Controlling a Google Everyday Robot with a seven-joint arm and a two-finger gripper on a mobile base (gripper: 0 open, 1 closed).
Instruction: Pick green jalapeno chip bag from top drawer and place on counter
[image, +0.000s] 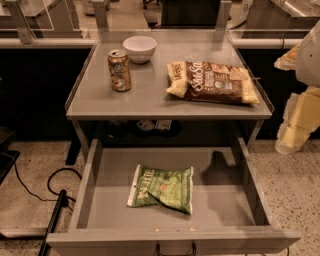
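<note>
step: approach, grasp not yet begun | hand (298, 122) at right edge beside counter (150, 95), its state I cannot tell | green jalapeno chip bag (162, 187) lies flat in open top drawer (220, 200) | next: probably bring hand down over bag

The tool (296, 122) is hanging at the right edge beside the bench (145, 97), and the picture's border is cutting off its arm. The near edge is cropping the handle (175, 248) of the top drawer (107, 200). Under the bench, small pale things (152, 125) are lying in shadow, too dark to name. The can (119, 70) is showing lettering too small to read.
</note>
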